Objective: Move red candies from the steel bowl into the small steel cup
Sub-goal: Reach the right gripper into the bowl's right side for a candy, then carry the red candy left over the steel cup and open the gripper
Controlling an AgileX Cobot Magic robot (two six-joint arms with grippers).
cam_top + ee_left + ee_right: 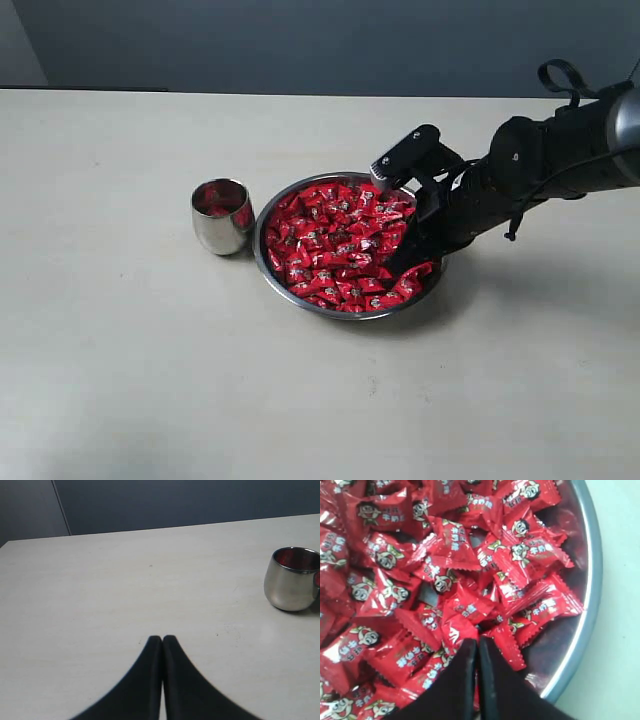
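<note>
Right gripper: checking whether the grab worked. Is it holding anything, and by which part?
Cannot be told: the right gripper is shut, tips among the red candies; no hold shows.

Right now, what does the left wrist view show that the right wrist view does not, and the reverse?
Only the left wrist view: the small steel cup, upright on the table, red showing inside its mouth, and the left gripper, shut and empty above bare table.
Only the right wrist view: the red candies heaped in the steel bowl, with the right gripper shut, tips down among them; whether it pinches a candy cannot be told.
Both: the pale table and a closed pair of black fingers.
</note>
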